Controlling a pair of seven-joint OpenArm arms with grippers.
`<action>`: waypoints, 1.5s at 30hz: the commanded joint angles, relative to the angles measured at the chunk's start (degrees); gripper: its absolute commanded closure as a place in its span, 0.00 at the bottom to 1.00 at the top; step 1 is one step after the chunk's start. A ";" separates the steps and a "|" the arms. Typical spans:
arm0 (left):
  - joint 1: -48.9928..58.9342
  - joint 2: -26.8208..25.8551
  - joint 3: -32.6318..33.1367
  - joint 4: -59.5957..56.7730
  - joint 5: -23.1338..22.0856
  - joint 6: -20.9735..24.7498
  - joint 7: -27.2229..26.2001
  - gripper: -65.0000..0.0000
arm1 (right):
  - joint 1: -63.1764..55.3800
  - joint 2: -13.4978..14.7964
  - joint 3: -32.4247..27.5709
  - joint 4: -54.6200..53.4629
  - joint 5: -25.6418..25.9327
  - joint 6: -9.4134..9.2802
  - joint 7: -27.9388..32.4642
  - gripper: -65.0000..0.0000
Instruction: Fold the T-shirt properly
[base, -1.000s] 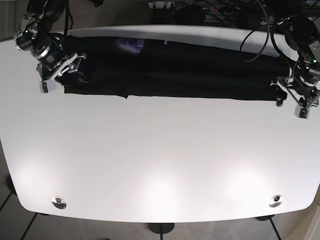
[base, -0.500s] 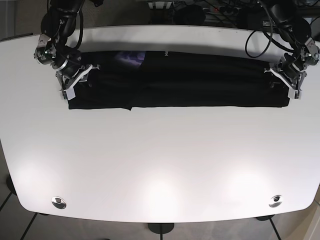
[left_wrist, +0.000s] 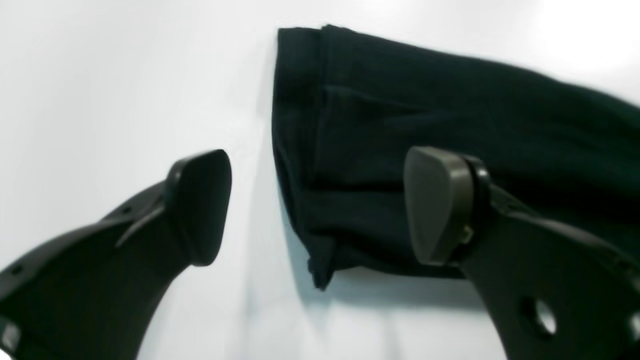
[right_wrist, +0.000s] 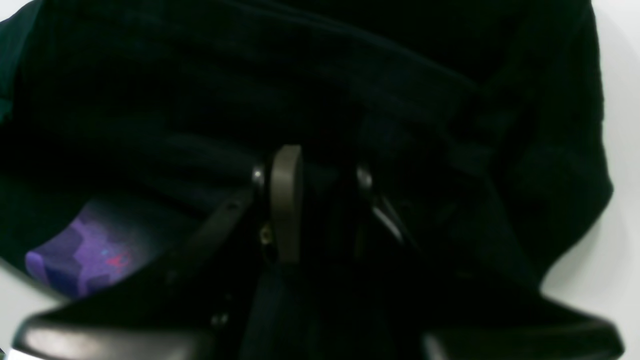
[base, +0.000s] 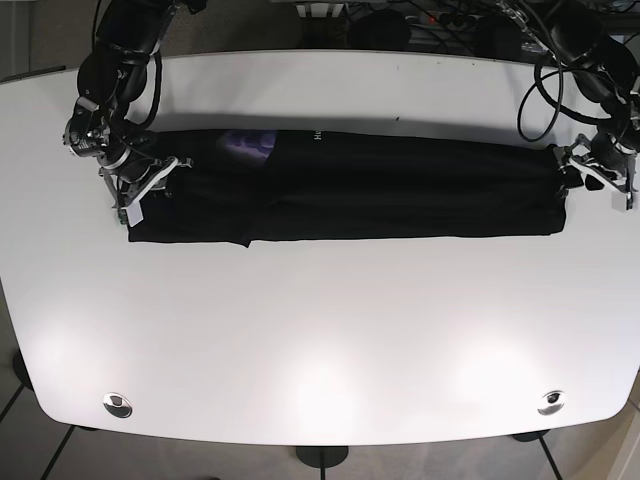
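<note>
The black T-shirt (base: 380, 190) lies folded into a long strip across the far half of the white table (base: 320, 340). A purple print (base: 250, 143) shows near its left end, and also in the right wrist view (right_wrist: 85, 255). My right gripper (base: 143, 188) sits on the strip's left end. Its fingers (right_wrist: 286, 200) stand close together with a fold of shirt (right_wrist: 450, 125) between them. My left gripper (base: 592, 175) is at the strip's right end. It is open (left_wrist: 317, 200), with one finger (left_wrist: 200, 205) over bare table and the other (left_wrist: 435, 205) over the shirt's end (left_wrist: 400, 125).
The table's back edge (base: 330, 55) runs just behind the shirt, with cables and dark gear beyond it. Two round metal fittings (base: 118, 404) (base: 550, 401) sit near the front corners. The front half of the table is bare white surface.
The shirt strip has slid toward the front of the table. My left gripper has moved outward to the strip's right end. My right gripper has shifted slightly forward with the left end.
</note>
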 joint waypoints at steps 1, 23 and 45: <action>-1.40 -3.18 0.26 -3.81 -1.55 -0.10 -0.57 0.21 | 0.50 0.65 0.14 1.10 -0.11 -0.01 -0.06 0.79; -7.02 -2.74 11.25 -3.73 -1.64 -0.10 -0.04 0.93 | 0.33 -1.55 0.40 1.10 -0.02 2.72 -0.06 0.79; -4.83 22.05 40.26 10.69 -1.55 7.33 1.10 0.78 | 0.42 -1.46 0.40 1.10 -0.02 2.72 -0.06 0.79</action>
